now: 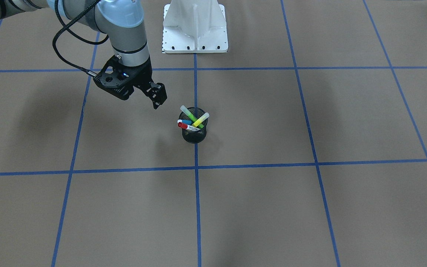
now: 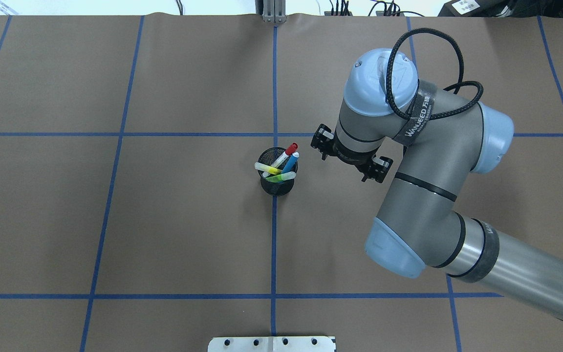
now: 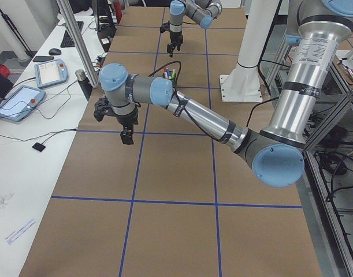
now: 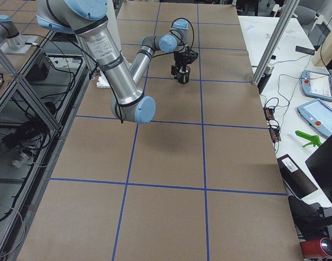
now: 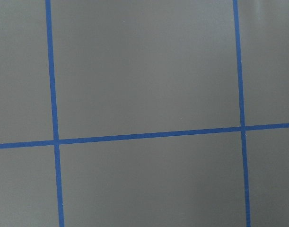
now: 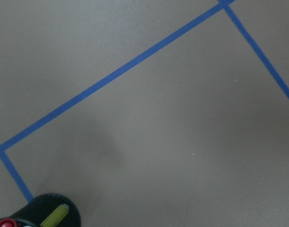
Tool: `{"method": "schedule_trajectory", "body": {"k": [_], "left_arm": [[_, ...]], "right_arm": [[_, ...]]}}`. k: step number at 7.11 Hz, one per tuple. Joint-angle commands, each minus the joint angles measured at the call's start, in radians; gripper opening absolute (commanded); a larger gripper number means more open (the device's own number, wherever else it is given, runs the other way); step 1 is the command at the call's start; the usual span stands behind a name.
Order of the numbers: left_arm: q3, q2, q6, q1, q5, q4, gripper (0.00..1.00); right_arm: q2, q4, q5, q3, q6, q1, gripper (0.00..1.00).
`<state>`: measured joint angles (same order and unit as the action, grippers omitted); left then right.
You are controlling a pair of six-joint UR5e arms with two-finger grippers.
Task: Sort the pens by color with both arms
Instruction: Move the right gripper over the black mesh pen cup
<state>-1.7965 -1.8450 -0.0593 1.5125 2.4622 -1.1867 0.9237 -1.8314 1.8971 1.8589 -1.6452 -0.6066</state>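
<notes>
A black mesh cup (image 1: pixel 194 135) stands on a blue tape line at the table's middle and holds all the pens. These are a green highlighter (image 1: pixel 190 115), a yellow highlighter (image 1: pixel 201 119), a blue marker (image 1: pixel 186 121) and a white marker with a red cap (image 1: pixel 182 126). My right gripper (image 1: pixel 156 104) hovers just beside the cup on the robot's right. Its fingers look open and empty. In the overhead view both its fingers show. The right wrist view shows the cup (image 6: pixel 49 210) at its bottom left corner. My left gripper (image 3: pixel 127 137) hangs over the table far from the cup; I cannot tell whether it is open.
The white pedestal base (image 1: pixel 195 29) stands behind the cup at the robot's side. Blue tape lines divide the brown table into squares. Tablets and cables lie on a white bench (image 3: pixel 26 133) beyond the table's far edge.
</notes>
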Motion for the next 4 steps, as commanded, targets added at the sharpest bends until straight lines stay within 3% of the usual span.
{"method": "schedule_trajectory", "body": {"k": [1, 3, 4], "left_arm": [[-0.009, 0.004, 0.000, 0.000, 0.000, -0.001, 0.99], [-0.011, 0.006, 0.000, 0.000, 0.000, -0.001, 0.99], [-0.014, 0.006, 0.000, 0.000, 0.000, -0.001, 0.99]], "right_arm": [[-0.020, 0.115, -0.007, -0.088, 0.030, 0.007, 0.95], [-0.063, 0.118, -0.010, -0.145, 0.076, 0.004, 0.93], [-0.077, 0.118, -0.010, -0.164, 0.080, 0.002, 0.86]]}}
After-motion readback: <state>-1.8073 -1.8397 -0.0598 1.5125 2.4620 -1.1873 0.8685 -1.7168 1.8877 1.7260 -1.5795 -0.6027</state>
